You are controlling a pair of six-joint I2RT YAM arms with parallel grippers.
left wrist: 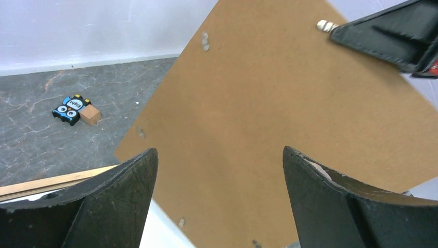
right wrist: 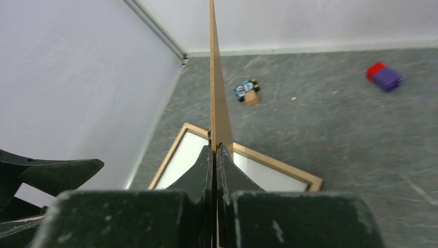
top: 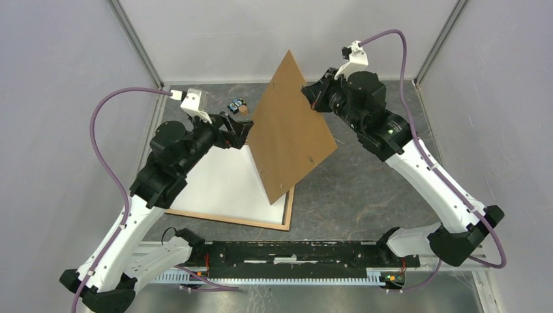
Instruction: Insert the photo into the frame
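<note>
Take the table (top: 365, 189) first: dark, mottled, walled in on three sides.

Next, note the backing board (top: 290, 130), plain brown, raised clear above the table's middle and tipped up on one corner. Runs its long diagonal from a far, high corner down to a near, low corner. Hangs that low corner over the right end of the frame (top: 228, 218) (touching it or not: cannot tell).

Then the frame itself: flat on the table, left of centre, light wood side up, much of it hidden under the left arm and the board.

Inside its rails, see the photo (top: 222, 182), a white sheet filling the opening, judged to be lying landscape side down and already seated.

Clamped tight on the board's far right edge: the right gripper (top: 312, 96), fingers closed flat against both faces, with the board edge-on in its wrist view.

Spread wide and holding nothing: the left gripper (top: 240, 132), facing the board's broad face near its left edge, directly above the photo and so the nearer of the two to it.

Judged to hinge on one thing: board above and right, photo below and left, so laying the board down toward the left.

Far behind, apart from it all: a small toy block (top: 237, 106).
</note>
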